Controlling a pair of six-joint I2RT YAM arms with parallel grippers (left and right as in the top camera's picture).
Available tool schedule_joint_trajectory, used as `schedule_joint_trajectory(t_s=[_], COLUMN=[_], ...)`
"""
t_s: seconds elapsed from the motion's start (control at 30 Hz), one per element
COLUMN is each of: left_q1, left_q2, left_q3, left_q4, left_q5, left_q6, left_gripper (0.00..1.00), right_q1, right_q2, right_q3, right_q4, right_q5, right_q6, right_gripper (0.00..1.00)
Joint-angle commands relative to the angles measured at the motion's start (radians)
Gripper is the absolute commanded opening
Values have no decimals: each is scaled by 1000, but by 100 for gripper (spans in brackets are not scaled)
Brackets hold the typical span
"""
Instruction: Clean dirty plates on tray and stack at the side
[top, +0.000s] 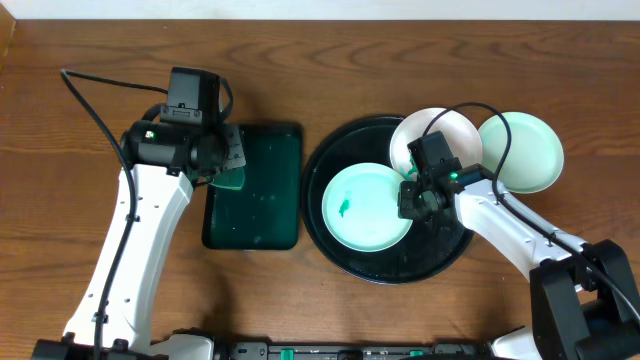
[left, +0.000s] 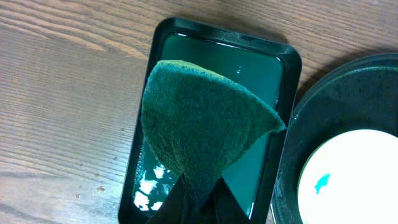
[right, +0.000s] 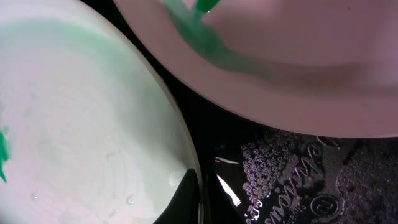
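**Plate cleanup, where stuff sits right now**

The tray (top: 400, 262) is right of centre in the overhead shot. One mint plate (top: 367, 207) lies flat in it, face up. It's round, so it has no real long axis. There's a green smear (top: 345, 207) left of its middle. The white plate (top: 410, 135) is tilted at the tray's upper right, propped over the rim, and the right wrist view shows a green streak on it. The other mint plate (top: 522, 152) is off the tray on the table (top: 100, 40), right up against the white one's right edge.

The right gripper (top: 413, 197) is at the mint plate's right rim with its jaws pressed together. I can't tell if the rim is actually caught. The left gripper (top: 228, 165) pinches a green sponge (left: 199, 118) over the green tray (top: 255, 225), just left of the black one.

There's open wood along the top and far left. The right side is crowded with plates and the right arm.
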Motion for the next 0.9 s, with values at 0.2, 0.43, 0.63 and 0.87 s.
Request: schedule_joint_trajectory(t_s=[0.2,0.43,0.63,0.87], left_q1=[-3,-3,-3,-24], left_q2=[-3,-3,-3,-3], left_q3=[-5,-5,-5,-5], left_q4=[6,6,8,18], left_q5=[-6,-6,-6,-63], left_q6=[2,2,2,3], left_gripper=[7,7,7,7], right_q1=[25,67,71,71], right_q2=[-14,-13,-13,-13], right_q3=[-22,-30,-30,-31], right_q4=[22,48,63,66], right_q5=[-11,-9,-1,2], right_q6=[20,2,-59,-59], right_gripper=[1,1,1,1])
